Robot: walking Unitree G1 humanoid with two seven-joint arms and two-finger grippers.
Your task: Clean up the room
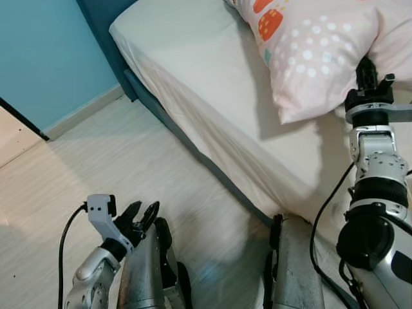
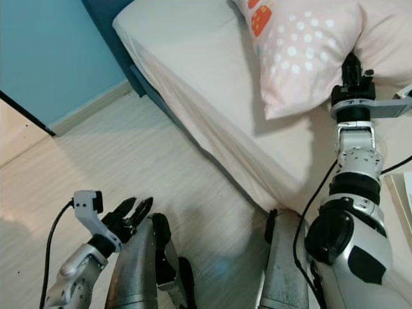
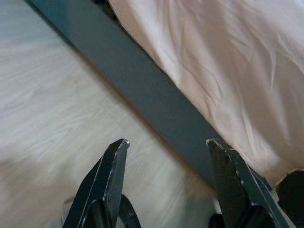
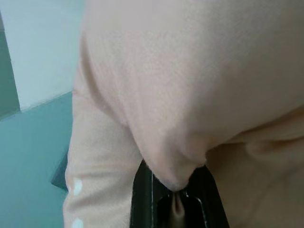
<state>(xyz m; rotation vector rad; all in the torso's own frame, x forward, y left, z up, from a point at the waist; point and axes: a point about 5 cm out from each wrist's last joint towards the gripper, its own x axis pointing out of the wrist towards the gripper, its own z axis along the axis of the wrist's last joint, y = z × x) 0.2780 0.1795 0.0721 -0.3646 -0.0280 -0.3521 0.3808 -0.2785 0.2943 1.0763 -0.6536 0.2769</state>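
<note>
A pink pillow (image 1: 315,58) with white dots and orange patches hangs lifted over the right side of the bed (image 1: 212,96). My right gripper (image 1: 367,72) is shut on the pillow's lower edge. In the right wrist view the pink fabric (image 4: 180,95) bunches down between the black fingers (image 4: 142,199). My left gripper (image 1: 140,215) hangs low beside my leg over the floor. Its fingers (image 3: 111,175) stand open with nothing between them, pointing at the dark bed frame (image 3: 137,80).
The bed's cream sheet (image 2: 206,84) drapes down to a dark frame along the pale wood floor (image 1: 96,174). A blue wall (image 1: 45,51) with a skirting board stands at the left. My legs (image 1: 290,270) show at the bottom.
</note>
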